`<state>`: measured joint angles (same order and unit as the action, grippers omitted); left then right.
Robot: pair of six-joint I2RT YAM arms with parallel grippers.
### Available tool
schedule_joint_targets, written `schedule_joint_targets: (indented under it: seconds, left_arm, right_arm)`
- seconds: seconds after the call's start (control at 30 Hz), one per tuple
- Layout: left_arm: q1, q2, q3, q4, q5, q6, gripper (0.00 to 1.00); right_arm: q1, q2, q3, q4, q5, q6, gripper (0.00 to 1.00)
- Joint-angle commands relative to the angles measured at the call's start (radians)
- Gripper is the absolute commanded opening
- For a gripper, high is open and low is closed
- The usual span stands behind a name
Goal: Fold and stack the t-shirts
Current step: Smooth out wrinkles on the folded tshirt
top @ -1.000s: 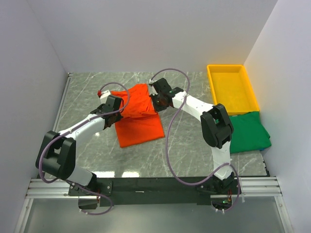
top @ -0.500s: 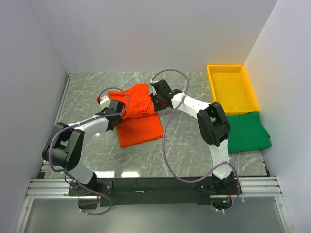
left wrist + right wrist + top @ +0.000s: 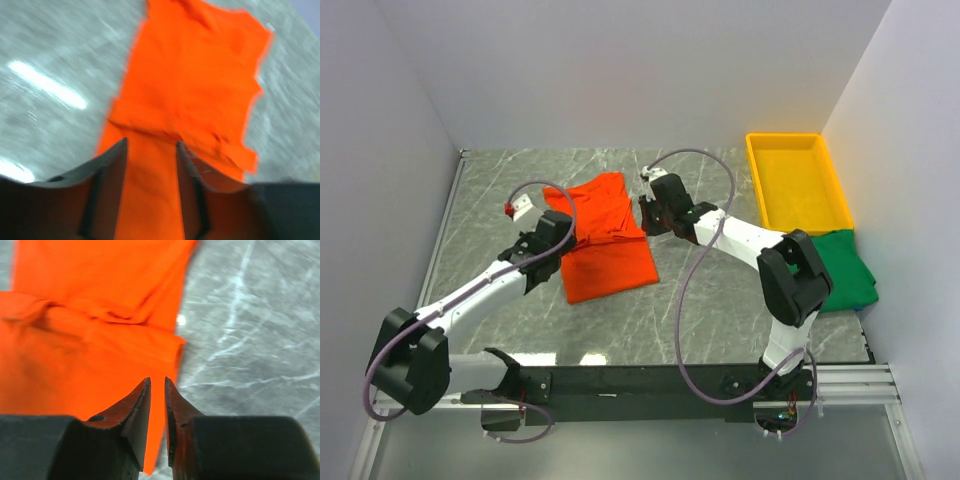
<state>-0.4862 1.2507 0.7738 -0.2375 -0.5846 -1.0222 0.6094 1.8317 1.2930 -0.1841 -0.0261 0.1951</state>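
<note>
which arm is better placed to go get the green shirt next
Right, likely: the green shirt lies on the right, beside the right arm's elbow, near the yellow tray. The left gripper sits beyond the orange shirt, farther away.

I'm looking down on a grey marble-patterned table (image 3: 720,300) boxed in by plain white walls (image 3: 620,70) at the back and both sides, an aluminium rail (image 3: 620,385) along its near edge, bright glare patches (image 3: 572,357) on the tabletop
</note>
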Motion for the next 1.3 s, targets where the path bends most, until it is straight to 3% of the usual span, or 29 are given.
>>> schedule_joint_targets:
  seconds: [0.0,0.23,0.4,0.63,0.83,1.1,1.17,1.27]
  left_arm:
    - [-0.069,-0.019,-0.033,-0.010,0.023,-0.053,0.44]
    - [-0.184,0.108,-0.088,0.067,0.106,-0.087,0.37]
    - [-0.207,0.220,-0.079,0.066,0.161,-0.092,0.36]
    - [-0.210,0.245,-0.094,0.033,0.221,-0.079,0.35]
    - [-0.210,0.208,-0.142,0.038,0.250,-0.075,0.35]
    - [-0.210,0.127,-0.162,0.009,0.281,-0.075,0.35]
    - [-0.210,0.102,-0.165,-0.006,0.287,-0.084,0.36]
    - [-0.210,0.027,-0.165,-0.034,0.266,-0.096,0.38]
  right_arm:
    - [0.035,-0.051,-0.063,0.138,-0.034,0.030,0.23]
    - [0.084,0.034,-0.070,0.181,-0.070,0.067,0.22]
    - [0.090,0.121,-0.028,0.202,-0.060,0.078,0.22]
    - [0.076,0.222,0.095,0.147,-0.009,0.050,0.22]
    - [0.046,0.316,0.270,0.084,0.052,0.023,0.22]
    - [0.007,0.452,0.617,-0.081,0.005,-0.005,0.23]
    - [0.007,0.401,0.583,-0.078,-0.014,0.001,0.22]
    - [0.007,0.264,0.406,0.020,-0.076,0.012,0.23]
